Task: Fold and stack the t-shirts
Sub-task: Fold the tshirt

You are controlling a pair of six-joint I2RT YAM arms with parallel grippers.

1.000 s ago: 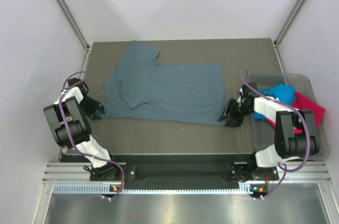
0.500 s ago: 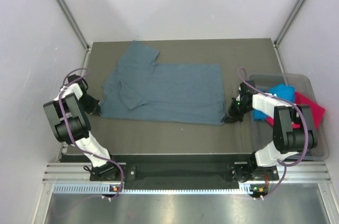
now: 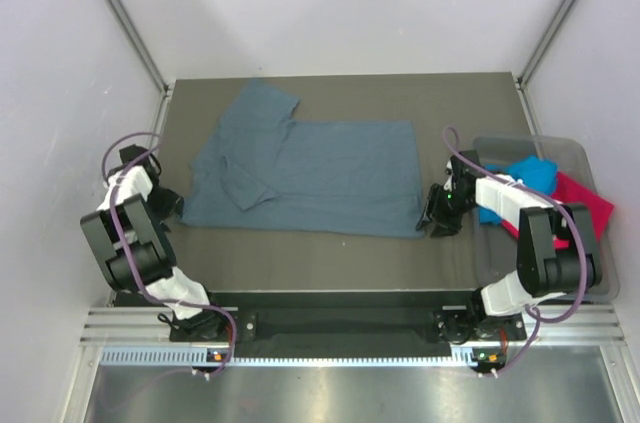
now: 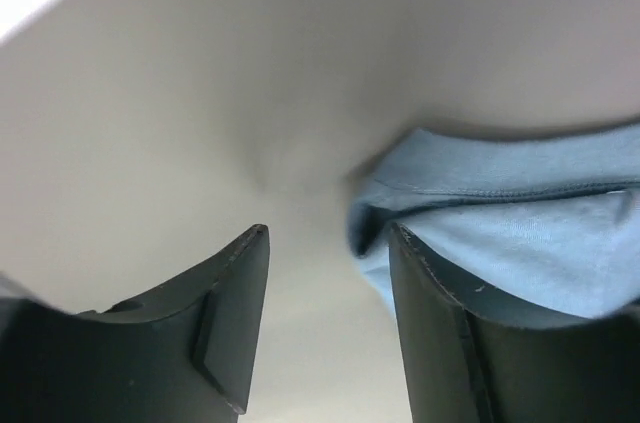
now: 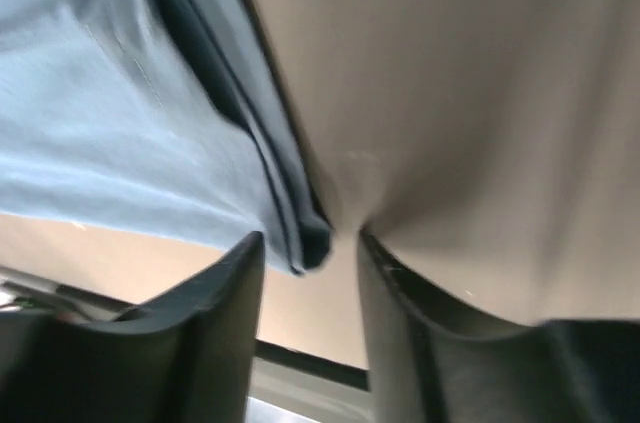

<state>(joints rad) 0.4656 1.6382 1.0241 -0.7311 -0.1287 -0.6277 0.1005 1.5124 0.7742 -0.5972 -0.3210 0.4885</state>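
The slate-blue t-shirt (image 3: 310, 173) lies spread flat on the table, one sleeve folded over its body. My left gripper (image 3: 172, 208) stands open at its near-left corner. In the left wrist view the gripper (image 4: 328, 243) holds nothing, and the cloth's hem (image 4: 500, 233) lies beside the right finger (image 4: 440, 333). My right gripper (image 3: 430, 220) is open at the near-right corner. In the right wrist view that corner (image 5: 120, 113) pokes loosely into the gap of the gripper (image 5: 310, 236). The turquoise t-shirt (image 3: 530, 178) and the magenta t-shirt (image 3: 585, 205) lie in the tub.
A clear plastic tub (image 3: 590, 278) stands at the table's right edge, just behind my right arm. White walls close in on the left, right and back. The table's front edge (image 3: 320, 288) runs just below the shirt's near hem.
Both grippers shut half a second ago and have opened again. The left gripper moved outward to the left, and the shirt's near-left corner shifted left with it.
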